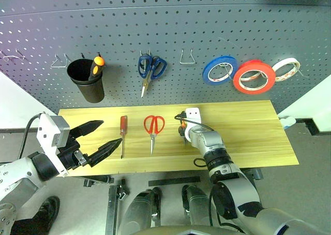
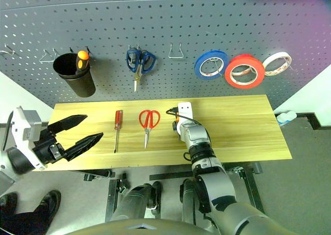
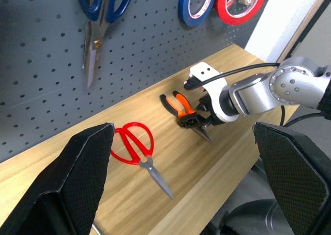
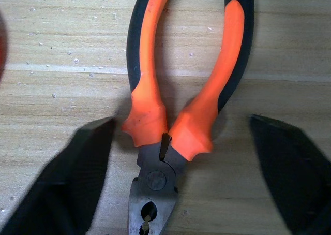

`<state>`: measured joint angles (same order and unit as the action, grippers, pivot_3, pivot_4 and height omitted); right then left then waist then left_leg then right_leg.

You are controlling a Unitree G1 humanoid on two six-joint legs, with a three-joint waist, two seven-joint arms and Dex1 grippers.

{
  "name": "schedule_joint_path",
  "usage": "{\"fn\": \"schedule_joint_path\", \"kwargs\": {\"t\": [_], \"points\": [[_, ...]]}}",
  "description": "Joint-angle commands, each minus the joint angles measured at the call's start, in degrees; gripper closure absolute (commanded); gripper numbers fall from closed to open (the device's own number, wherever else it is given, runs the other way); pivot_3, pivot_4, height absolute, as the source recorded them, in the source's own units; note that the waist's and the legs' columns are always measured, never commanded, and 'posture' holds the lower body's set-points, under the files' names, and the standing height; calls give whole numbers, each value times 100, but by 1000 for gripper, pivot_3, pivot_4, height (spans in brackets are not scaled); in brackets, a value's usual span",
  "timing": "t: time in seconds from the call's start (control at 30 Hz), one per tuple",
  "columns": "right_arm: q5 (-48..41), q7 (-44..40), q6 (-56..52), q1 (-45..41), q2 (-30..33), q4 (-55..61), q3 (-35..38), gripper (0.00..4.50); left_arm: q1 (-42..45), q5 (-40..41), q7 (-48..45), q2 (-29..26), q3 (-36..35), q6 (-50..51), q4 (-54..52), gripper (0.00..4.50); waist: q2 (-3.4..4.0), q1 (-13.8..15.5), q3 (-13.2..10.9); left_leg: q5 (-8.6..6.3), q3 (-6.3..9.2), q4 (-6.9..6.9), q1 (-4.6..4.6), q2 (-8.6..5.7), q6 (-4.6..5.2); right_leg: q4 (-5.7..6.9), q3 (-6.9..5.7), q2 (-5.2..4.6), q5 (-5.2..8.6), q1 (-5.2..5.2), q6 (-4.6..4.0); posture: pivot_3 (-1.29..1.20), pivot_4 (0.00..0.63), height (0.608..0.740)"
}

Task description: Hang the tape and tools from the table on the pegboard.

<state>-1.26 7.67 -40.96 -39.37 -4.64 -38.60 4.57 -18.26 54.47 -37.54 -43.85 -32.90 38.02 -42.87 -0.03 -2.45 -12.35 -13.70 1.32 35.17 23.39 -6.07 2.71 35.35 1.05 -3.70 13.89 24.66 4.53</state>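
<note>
Pliers flat on bench between right gripper jaws, parted either side of pivot, not touching; left gripper jaws wide, off bench edge; red scissors, red-handled screwdriver on bench; red tape hung on pegboard.

— How many rolls of tape hang on the pegboard?
— Three: a blue roll, a red roll and a white roll.
— And scissors?
— Two pairs: blue scissors on the board, red scissors on the table.
— Screwdrivers?
— Two: one in the single black cup, one red screwdriver on the table.
— Pliers?
— One pair.
</note>
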Motion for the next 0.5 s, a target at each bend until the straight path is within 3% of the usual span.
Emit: {"fn": "schedule_joint_path", "kwargs": {"t": [0.03,0.1,0.4,0.5], "points": [[-52,-9,22,-62,-50,74,4,1948,-34,79,1,-57,-123,-33,-114,0,0,2,0,0,0,0,0,0,0,0,0,0,0,0,0,48,250,740],[-54,-5,38,-89,-62,73,6,2422,-40,81,-1,-62,-129,-32,-116,0,0,2,0,0,0,0,0,0,0,0,0,0,0,0,0,48,250,740],[-271,-285,103,-100,-58,44,144,2422,-50,70,-8,-52,-119,-41,-90,0,0,0,-1,0,0,-1,0,0,0,-1,0,0,0,-1,0,48,246,740],[-56,-301,91,-130,25,2,-88,1472,-41,73,-20,-54,-110,-43,-79,0,0,-1,-1,0,0,-1,0,0,0,-1,-1,0,0,-1,0,44,246,740]]}}
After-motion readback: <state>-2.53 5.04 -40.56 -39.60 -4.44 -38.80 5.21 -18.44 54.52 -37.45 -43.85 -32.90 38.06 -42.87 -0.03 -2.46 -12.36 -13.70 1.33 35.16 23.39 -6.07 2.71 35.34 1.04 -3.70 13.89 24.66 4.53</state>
